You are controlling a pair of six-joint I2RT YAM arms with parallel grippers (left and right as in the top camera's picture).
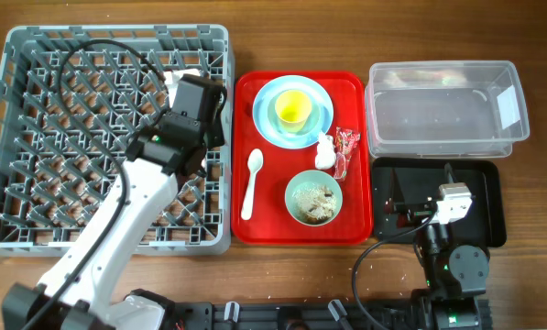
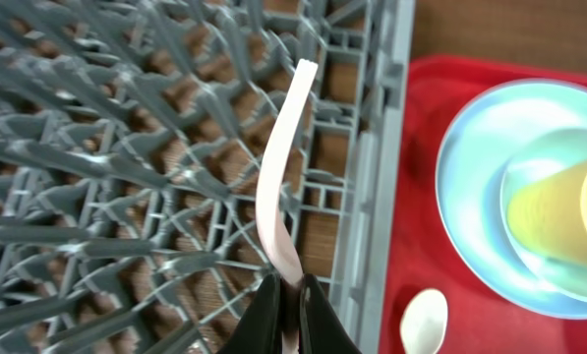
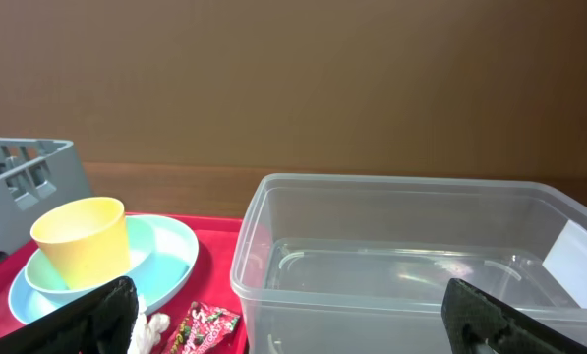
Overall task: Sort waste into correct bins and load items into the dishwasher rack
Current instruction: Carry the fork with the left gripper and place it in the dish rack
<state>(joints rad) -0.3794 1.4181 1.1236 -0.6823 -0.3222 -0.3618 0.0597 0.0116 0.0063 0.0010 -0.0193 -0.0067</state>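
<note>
Left gripper (image 2: 288, 298): fingers pressed together, pinching one end of the white fork (image 2: 278, 177). Tines hidden; the free end points up over the grey rack (image 1: 117, 35), near its right wall. Fork angled among the pegs; cannot tell whether it touches them.

Right gripper (image 3: 293, 315): fingers spread wide, holding nothing, hovering over the black tray (image 1: 488, 202) and facing the clear tub (image 1: 438, 66).

Red tray (image 1: 273, 215) between rack and bins:
- blue plate (image 1: 266, 101), with a bowl (image 2: 529, 172) and the yellow cup (image 1: 292, 108) stacked on it
- spoon (image 1: 252, 183), lying flat
- second bowl (image 1: 313, 198), crumbs (image 1: 315, 203) inside
- tissue (image 1: 324, 151), wrapper (image 1: 346, 147) just beside it
</note>
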